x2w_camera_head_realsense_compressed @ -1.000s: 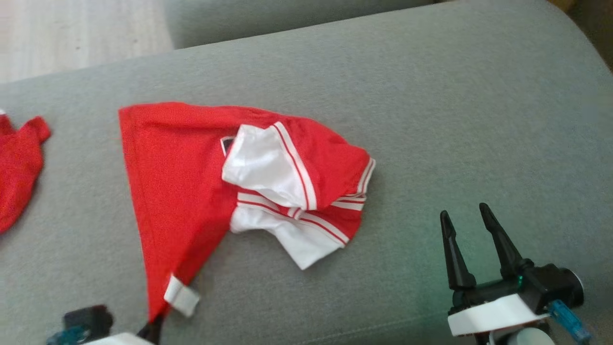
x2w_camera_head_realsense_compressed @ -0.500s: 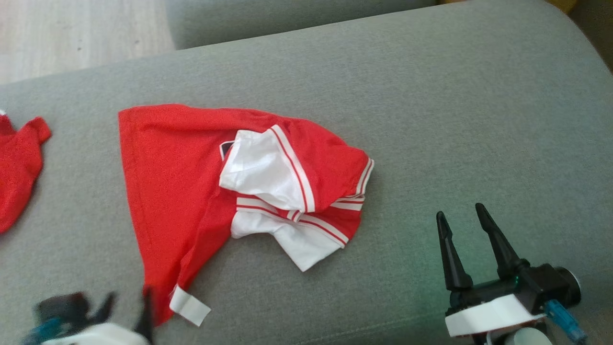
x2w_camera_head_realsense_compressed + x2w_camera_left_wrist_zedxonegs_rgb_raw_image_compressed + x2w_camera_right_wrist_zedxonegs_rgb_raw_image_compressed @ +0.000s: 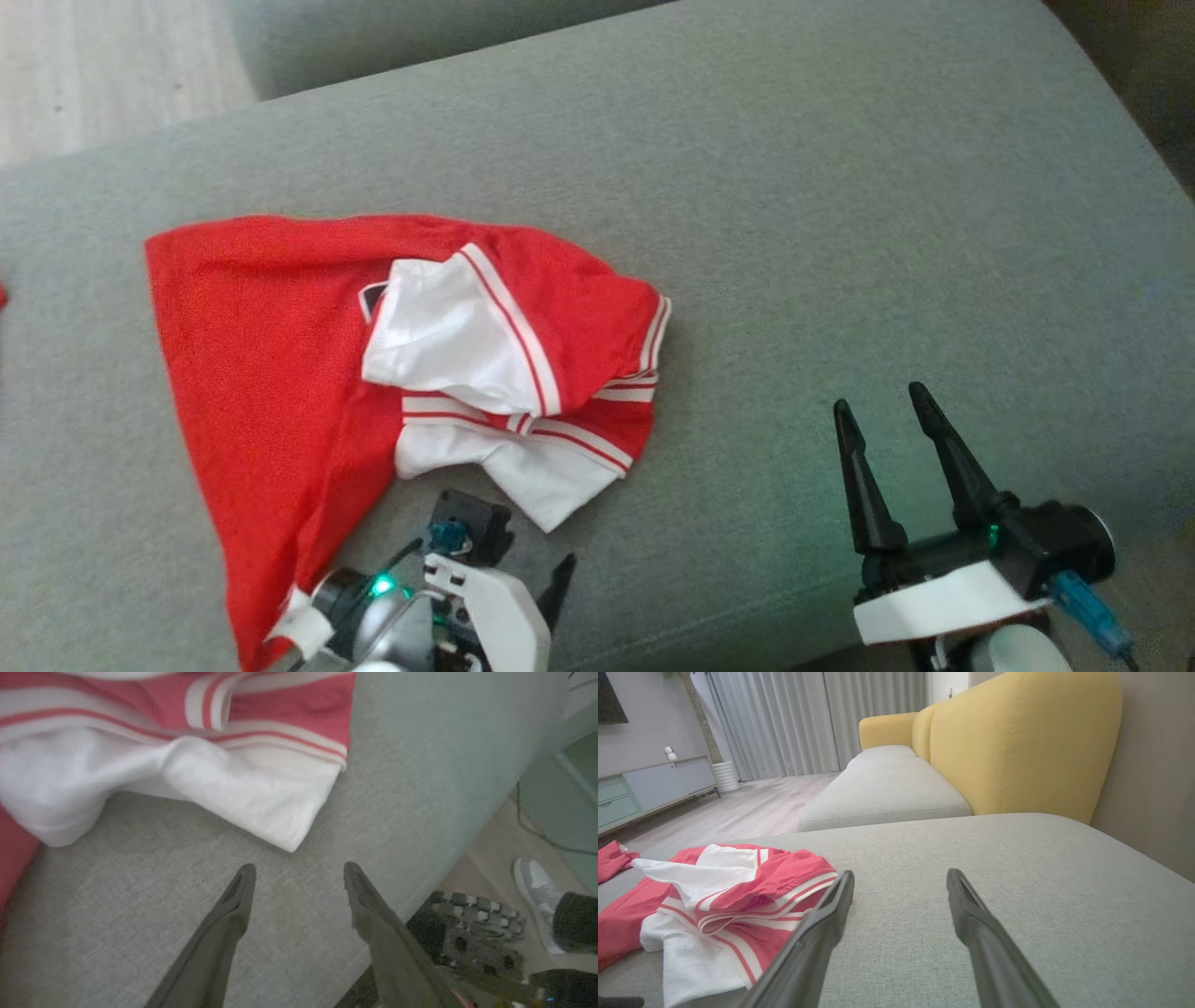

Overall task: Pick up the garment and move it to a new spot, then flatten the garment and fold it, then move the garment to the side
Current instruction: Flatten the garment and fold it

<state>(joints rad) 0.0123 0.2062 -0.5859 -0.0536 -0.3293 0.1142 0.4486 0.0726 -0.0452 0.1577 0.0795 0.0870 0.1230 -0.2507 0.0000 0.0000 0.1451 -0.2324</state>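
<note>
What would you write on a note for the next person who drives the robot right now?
Shirt: red and white, bunched up on the grey cushion, sleeves flopped over the body, nothing holding it.
Left pincer: open, empty, over the cushion just short of the white sleeve.
Right pincer: open, empty, over bare cushion on the shirt's right.
Done: the shirt is lying on the cushion.
Left: flatten it, fold it, move it to the side.

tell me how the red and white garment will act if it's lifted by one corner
Likely floppy: the garment lies in soft folds with bunched sleeves, so a lifted corner should drape and trail the rest. Probably light, since the fabric looks thin. Pushed, it would likely bunch rather than slide on the textured sofa cushion.
</note>
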